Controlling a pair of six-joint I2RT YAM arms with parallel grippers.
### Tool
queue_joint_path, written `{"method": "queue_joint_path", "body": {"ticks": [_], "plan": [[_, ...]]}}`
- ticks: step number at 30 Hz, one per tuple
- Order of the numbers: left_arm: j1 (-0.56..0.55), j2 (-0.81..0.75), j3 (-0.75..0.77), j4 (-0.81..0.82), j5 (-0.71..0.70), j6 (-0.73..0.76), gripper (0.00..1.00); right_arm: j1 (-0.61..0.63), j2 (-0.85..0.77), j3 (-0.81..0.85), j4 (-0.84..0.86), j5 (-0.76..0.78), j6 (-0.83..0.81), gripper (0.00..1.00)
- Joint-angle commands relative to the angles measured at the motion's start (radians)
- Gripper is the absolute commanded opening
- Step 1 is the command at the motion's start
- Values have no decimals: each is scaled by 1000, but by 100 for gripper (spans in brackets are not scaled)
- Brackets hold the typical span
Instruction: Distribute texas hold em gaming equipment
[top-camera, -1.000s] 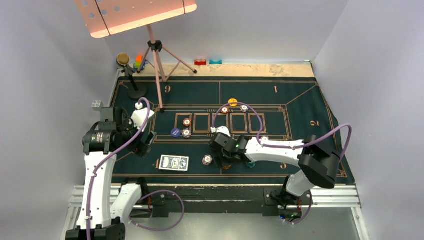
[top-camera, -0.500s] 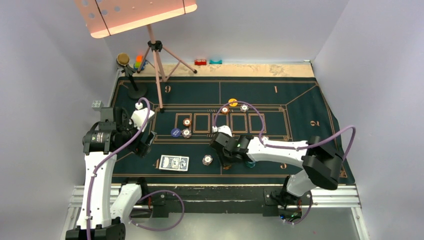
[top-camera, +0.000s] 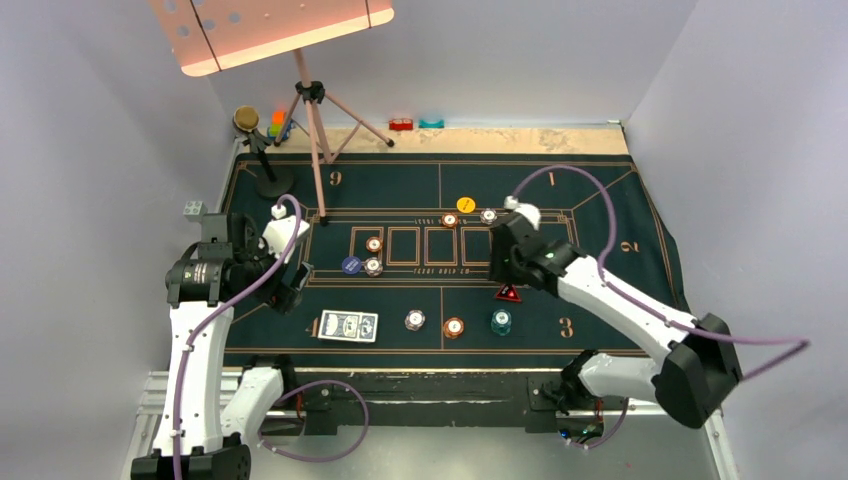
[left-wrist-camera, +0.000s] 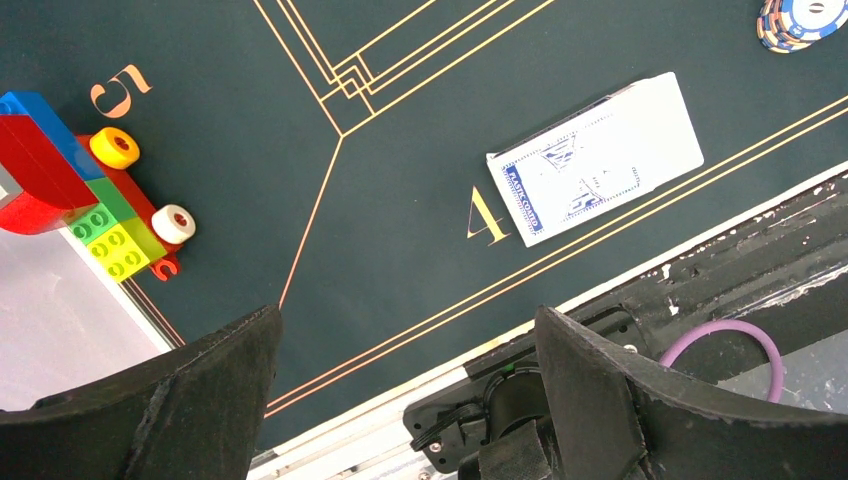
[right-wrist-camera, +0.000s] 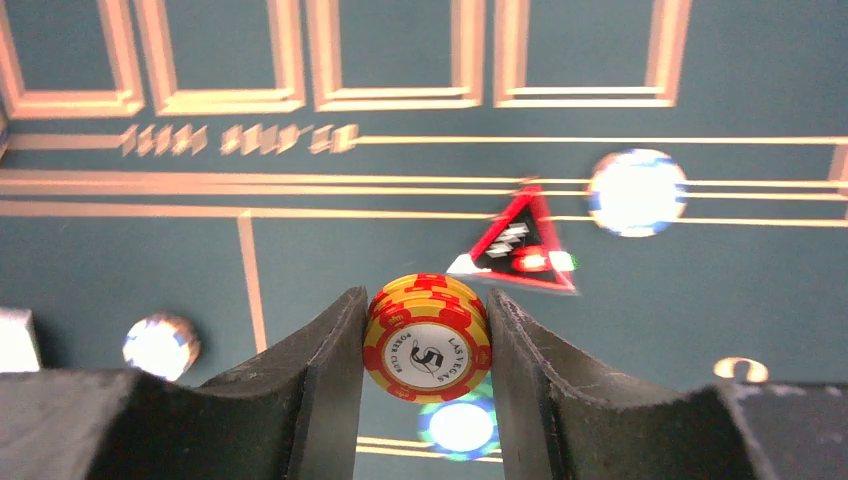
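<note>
Evidently mid-delivery, I had the right gripper (right-wrist-camera: 426, 305) half closed on a chip stack (right-wrist-camera: 428, 345) over the mat (right-wrist-camera: 120, 270) near the marker (right-wrist-camera: 520, 245), the left gripper (left-wrist-camera: 407, 320) wide, empty; next needed: lowering, then release.

Enclosed booth, pale walls, lit from above.
Plain lavender-grey walls (top-camera: 500, 60) closed in three sides. The table (top-camera: 560, 140) carried a dark green printed mat (top-camera: 600, 190), with a bare wood strip at its far edge. A tripod music stand (top-camera: 312, 130) stood far left, its perforated orange desk brightly lit. An aluminium rail (top-camera: 152, 392) ran along the near edge.
</note>
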Motion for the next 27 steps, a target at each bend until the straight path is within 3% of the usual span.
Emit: {"method": "queue_joint_path", "body": {"ticks": [1,10,16,20,24,27], "plan": [[-6,3,30,8,0,16,100,-176,-96,-95,-46,39,-5,27],[-5,14,37,9,6,20,100,-317,-109,-210,-4,-5,182,25],[-5,10,29,9,0,29,100,-343,-74,-263,7,-9,247,27],[-5,10,25,14,-8,28,100,-343,-103,-276,-2,3,295,41],[-5,6,15,25,-4,24,100,-343,-85,-266,-11,14,294,65],[-5,5,16,24,-3,23,100,-343,-66,-254,-27,13,294,74]]}}
